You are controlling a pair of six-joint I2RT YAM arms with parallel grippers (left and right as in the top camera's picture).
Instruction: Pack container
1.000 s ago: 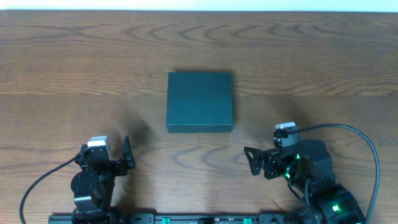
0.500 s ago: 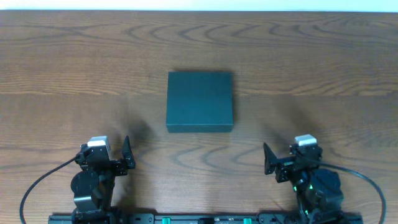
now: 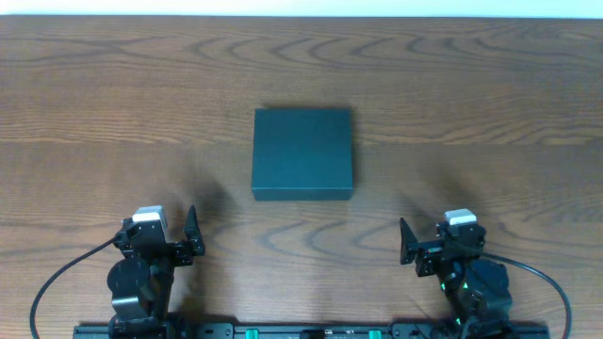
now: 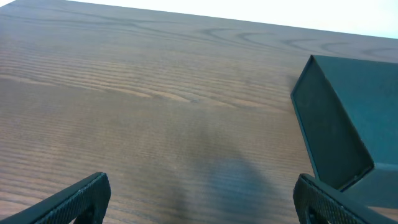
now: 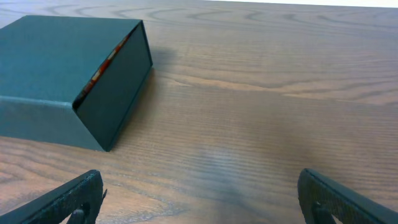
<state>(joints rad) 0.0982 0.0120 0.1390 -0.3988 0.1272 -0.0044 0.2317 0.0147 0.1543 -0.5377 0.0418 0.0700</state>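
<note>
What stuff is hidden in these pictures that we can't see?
- Inside the container: every view, it is closed.
- Reddish sliver in its side gap, right wrist view: too thin to name.
- Container's right part, left wrist view: cut off by the right edge.
- Left fingers and right fingers, wrist views: mostly below the bottom edge.

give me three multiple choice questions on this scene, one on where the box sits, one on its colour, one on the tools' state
1. Where is the container?
A) centred, beyond the left tool and right tool
B) under one tool
C) at the right edge

2. Its colour?
A) red
B) dark teal
C) white

3. The two tools are:
A) both shut
B) one gripping the container
C) both open, empty

Answers: 1 A, the overhead view shows it centred; 2 B, every view shows teal; 3 C, each wrist view shows spread fingers with only table between.
</note>
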